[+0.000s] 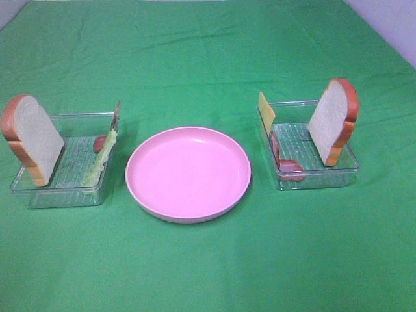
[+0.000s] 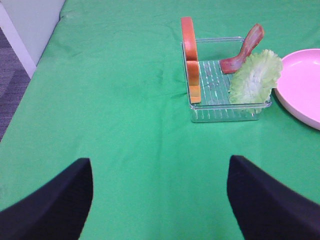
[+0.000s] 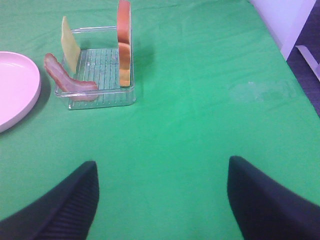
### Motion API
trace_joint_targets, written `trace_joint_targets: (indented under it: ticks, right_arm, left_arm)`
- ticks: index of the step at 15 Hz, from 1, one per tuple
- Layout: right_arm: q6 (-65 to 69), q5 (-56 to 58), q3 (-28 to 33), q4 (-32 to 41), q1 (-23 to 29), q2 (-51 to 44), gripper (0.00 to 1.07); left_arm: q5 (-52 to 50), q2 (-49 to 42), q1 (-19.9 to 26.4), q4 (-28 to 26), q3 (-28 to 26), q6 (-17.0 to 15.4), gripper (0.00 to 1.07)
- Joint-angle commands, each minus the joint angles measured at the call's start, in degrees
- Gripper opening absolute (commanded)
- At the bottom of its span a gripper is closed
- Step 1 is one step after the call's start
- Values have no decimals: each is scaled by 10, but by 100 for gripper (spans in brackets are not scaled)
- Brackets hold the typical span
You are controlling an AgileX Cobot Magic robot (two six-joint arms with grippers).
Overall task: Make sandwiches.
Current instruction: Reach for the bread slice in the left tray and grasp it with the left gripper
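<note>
**Both claws spread wide, sandwich parts standing in their trays**

Your left claw (image 2: 160, 200) looks forward and down over the green surface (image 1: 195, 266). Its two dark fingers (image 2: 50, 205) are spread wide with only cloth between them. Your right claw (image 3: 160, 200) is in the same pose, with its fingers (image 3: 272, 200) wide apart and gripping nothing.

In the high view, the left tray (image 1: 58, 195) sits at the middle left of the frame. The left bread slice (image 1: 32, 136) stands on edge at the tray's outer side. The lettuce leaf (image 1: 101, 162) and the left meat strip (image 1: 99, 143) lean against the wall nearest the pink plate (image 1: 188, 172), which lies at the centre.

The right tray (image 1: 318, 179) sits at the middle right. The right bread slice (image 1: 335, 120) stands upright at its outer side. The cheese square (image 1: 266, 112) stands at the tray's upper-left corner, and the right meat strip (image 1: 289, 168) drapes over its lower-left corner, toward the plate.

Each wrist view shows its tray well ahead of that claw, out past the fingertips and apart from them. The bread, lettuce, meat and cheese all rest in the trays, and neither claw touches any of them.
</note>
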Motion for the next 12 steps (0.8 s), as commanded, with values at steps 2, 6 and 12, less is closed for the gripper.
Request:
trace_joint_targets:
  ticks: [2, 6, 12]
  right_arm:
    - [-1, -8, 1, 1, -2, -9, 69]
    - [-1, -8, 1, 1, -2, -9, 69]
    - [-1, -8, 1, 1, -2, -9, 69]
  left_arm:
    - [-5, -11, -1, -5, 1, -1, 72]
    - [-5, -11, -1, -5, 1, -1, 72]
    - [-5, -11, -1, -5, 1, -1, 72]
